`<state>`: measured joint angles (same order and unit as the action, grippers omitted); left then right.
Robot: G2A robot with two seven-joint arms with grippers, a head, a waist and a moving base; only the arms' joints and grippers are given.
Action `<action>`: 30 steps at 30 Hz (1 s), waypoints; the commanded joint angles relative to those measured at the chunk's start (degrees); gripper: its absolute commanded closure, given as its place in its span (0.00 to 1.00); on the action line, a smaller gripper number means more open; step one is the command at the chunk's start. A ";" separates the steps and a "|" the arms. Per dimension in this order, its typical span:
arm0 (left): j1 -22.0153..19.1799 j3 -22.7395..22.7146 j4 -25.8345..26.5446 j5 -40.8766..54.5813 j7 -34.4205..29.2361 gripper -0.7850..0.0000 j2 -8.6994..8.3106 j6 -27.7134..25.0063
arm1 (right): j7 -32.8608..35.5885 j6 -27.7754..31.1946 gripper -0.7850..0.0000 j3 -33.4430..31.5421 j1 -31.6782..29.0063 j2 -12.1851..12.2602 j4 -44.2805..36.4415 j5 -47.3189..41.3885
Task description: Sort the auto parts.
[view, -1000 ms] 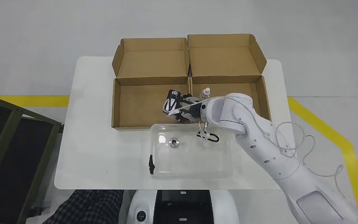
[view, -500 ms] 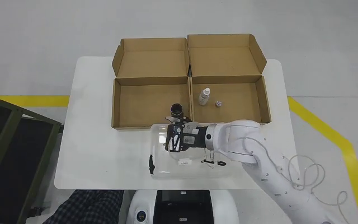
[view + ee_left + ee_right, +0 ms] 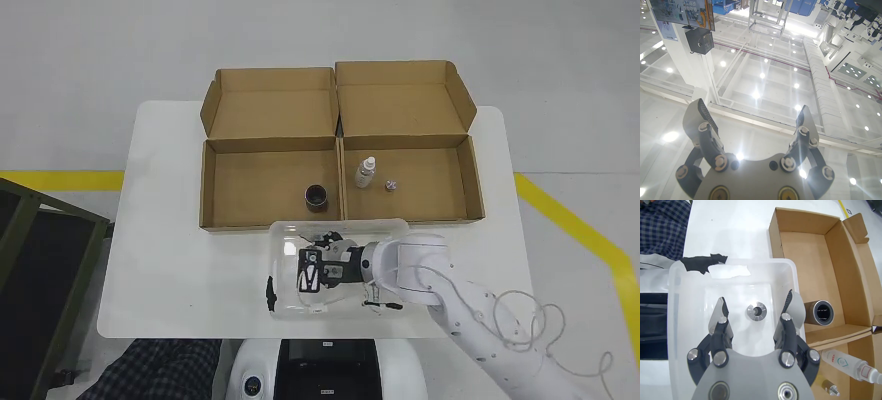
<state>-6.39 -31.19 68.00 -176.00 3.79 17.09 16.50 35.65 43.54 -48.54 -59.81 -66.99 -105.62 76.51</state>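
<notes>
Right tool (image 3: 756, 297) released, jaws spread wide, empty, poised over clear plastic bin (image 3: 734, 261) on bench (image 3: 180, 250). Slotted metal collet (image 3: 756, 313) flat on bin floor, just ahead of fingertips, in line between them, untouched. Linear bearing (image 3: 820, 315) in cardboard box (image 3: 810, 247), just outboard of one finger. Left tool (image 3: 752, 106) released, empty, aimed at ceiling.

Step, as judged: approach to pick collet. Next move calls for straight descent, jaws centred, closing across collet rim. Part sits low, so fingertips must reach near floor. Bin wall close to one finger.
</notes>
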 commanded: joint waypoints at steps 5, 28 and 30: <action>0.00 0.00 0.00 0.00 0.00 0.00 0.00 0.00 | -0.67 -0.60 0.31 0.36 0.26 -0.02 1.89 2.32; 0.00 0.00 0.00 0.00 0.00 0.00 0.00 0.00 | 0.25 -2.26 0.45 6.29 5.70 -2.48 12.09 2.80; 0.00 0.00 0.00 0.00 0.00 0.00 0.00 0.00 | 0.34 -2.34 0.51 6.63 6.07 -2.68 12.58 2.60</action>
<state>-6.39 -31.19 68.00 -176.00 3.79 17.09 16.50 35.96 41.24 -42.02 -53.89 -69.60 -93.23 79.19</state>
